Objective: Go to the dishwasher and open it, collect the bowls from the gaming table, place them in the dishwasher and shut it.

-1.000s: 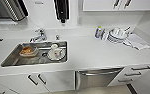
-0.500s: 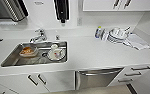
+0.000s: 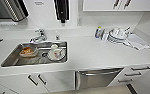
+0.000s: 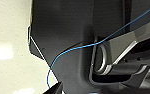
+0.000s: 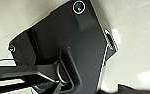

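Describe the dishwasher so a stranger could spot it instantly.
Find the white counter with the steel sink. Under its front edge, right of the sink, sits the dishwasher. Its brushed-steel front and full-width bar handle stand out from the white cabinet doors and drawers beside it.

A white bench (image 3: 91,53) carries a steel sink (image 3: 11,58) with a tap (image 3: 38,37) behind it. The sink holds a cup on a plate (image 3: 56,53) and a container (image 3: 28,51). Stacked white dishes (image 3: 117,35) and a cloth (image 3: 138,42) sit near the far right. Drawers (image 3: 137,72) sit below.
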Robot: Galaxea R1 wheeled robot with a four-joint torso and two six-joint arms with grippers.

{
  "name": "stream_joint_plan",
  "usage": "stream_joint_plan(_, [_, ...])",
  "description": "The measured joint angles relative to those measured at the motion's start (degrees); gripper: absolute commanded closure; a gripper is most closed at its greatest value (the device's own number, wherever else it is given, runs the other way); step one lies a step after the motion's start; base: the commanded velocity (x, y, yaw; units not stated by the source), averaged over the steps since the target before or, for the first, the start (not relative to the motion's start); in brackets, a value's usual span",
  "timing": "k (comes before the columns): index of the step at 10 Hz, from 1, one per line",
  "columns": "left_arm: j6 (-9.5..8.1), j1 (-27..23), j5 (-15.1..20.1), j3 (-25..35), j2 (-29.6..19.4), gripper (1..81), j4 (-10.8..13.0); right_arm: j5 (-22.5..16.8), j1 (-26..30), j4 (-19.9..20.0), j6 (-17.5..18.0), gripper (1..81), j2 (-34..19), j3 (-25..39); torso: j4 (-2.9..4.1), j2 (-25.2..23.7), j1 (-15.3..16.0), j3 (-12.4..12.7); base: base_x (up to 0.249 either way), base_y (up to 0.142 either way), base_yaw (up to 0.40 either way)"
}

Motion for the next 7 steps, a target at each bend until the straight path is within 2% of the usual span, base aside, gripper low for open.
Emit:
stream_joint_plan(1, [0.55, -0.57, -0.07, 0.00, 0.39, 1.0, 0.00, 4.00, -2.71, -0.43, -1.87, 1.0, 1.65, -0.60, 0.00, 0.00, 0.00, 0.02, 0.000, 0.000, 0.000])
stream_joint_plan(2, [1.88, -0.88, -0.18, 0.00, 0.73, 1.0, 0.00, 6.70, -5.46, -3.32, -3.08, 1.0, 2.61, -0.28, 0.00, 0.00, 0.00, 0.04, 0.000, 0.000, 0.000])
stream_joint_plan(3, [2.16, -1.04, -0.13, 0.00, 0.76, 1.0, 0.02, 8.74, -7.28, -6.57, -3.72, 1.0, 2.97, 0.94, 0.00, -0.02, 0.00, 0.04, 0.000, 0.000, 0.000])
stream_joint_plan(4, [3.15, -1.12, -0.11, -0.02, 0.72, 1.0, 0.55, 10.18, -7.83, -9.30, -4.22, 1.0, 3.55, 2.67, 0.00, -0.02, 0.00, 0.06, 0.000, 0.000, 0.000])
stream_joint_plan(5, [3.17, -1.17, -0.10, -0.05, 0.76, 1.0, 1.57, 11.42, -7.72, -10.81, -4.52, 1.0, 4.68, 3.61, 0.00, -0.02, 0.00, 0.06, 0.000, 0.000, 0.000])
stream_joint_plan(7, [3.19, -1.15, 0.37, -0.16, 1.61, 1.0, 4.74, 11.78, -7.97, -11.47, -4.68, 1.0, 6.69, 3.11, 0.00, -0.02, 0.00, 0.06, 0.000, 0.000, 0.000])
